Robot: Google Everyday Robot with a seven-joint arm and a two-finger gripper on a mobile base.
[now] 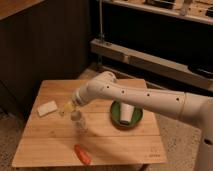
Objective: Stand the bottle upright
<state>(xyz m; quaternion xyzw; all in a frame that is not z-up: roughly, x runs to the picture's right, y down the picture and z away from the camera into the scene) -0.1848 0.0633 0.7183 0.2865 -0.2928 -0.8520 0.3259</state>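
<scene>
The bottle (78, 122) is small, slim and clear with a pale cap. It stands roughly upright on the wooden table (45, 145), left of centre. My gripper (67, 107), at the end of the white arm (135, 99), is just above and to the left of the bottle's top. I cannot tell whether it touches the bottle.
A white paper cup (126, 113) lies in a green bowl (116, 119) right of the bottle. An orange-red carrot-shaped object (82, 154) lies near the front edge. A white pad (47, 108) lies at the left. Dark shelving stands behind the table.
</scene>
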